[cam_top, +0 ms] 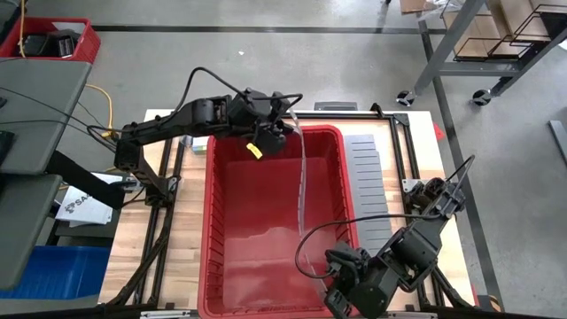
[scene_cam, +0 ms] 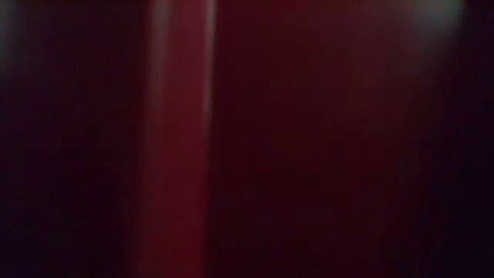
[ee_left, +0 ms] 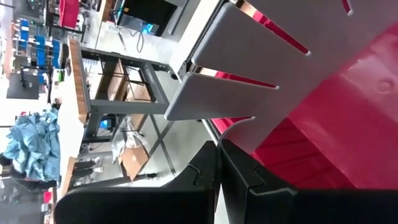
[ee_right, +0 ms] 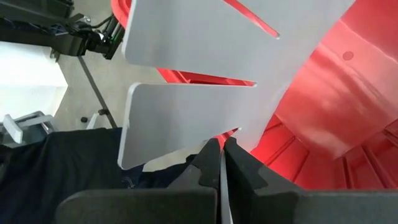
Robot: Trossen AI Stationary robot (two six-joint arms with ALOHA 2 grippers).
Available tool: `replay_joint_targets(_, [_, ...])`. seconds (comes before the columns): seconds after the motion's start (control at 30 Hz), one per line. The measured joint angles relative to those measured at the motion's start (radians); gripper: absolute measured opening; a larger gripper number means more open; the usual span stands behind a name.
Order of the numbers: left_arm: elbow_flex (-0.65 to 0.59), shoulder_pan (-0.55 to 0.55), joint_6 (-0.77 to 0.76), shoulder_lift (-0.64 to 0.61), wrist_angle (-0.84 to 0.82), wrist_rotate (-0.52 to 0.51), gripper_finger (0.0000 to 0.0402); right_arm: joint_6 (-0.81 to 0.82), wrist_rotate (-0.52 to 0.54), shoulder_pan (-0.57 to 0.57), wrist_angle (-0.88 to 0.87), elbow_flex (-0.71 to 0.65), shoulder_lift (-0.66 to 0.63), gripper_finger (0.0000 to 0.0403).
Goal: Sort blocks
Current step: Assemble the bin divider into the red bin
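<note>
Two grippers, both clamped on one grey slotted divider sheet (cam_top: 302, 190) held on edge lengthwise above the red bin (cam_top: 232, 266): left gripper (cam_top: 282, 131) pinches its far end, right gripper (cam_top: 330, 266) its near end. Spare divider sheets (cam_top: 365, 173) lie beside the bin on the table (cam_top: 186, 230). No blocks can be made out; the low view is dark red blur.

- The overhead view is evenly and brightly lit, with soft shadows under both arms.
- Pale glare lies on the red bin (cam_top: 266, 221) floor.
- The low view is dark, a blurred red smear.
- Both wrist views are bright; the grey divider sheet (ee_right: 205, 81) looks washed pale.
</note>
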Motion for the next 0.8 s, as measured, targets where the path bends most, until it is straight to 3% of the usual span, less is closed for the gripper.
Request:
replay_joint_targets(0.63, [-0.005, 0.1, 0.003, 0.01, 0.006, 0.14, 0.0, 0.0, 0.016, -0.001, 0.003, 0.0, 0.0, 0.0])
replay_joint_targets(0.8, [-0.004, 0.092, 0.012, 0.01, 0.0, 0.094, 0.0, 0.0, 0.02, -0.002, -0.003, 0.0, 0.0, 0.0])
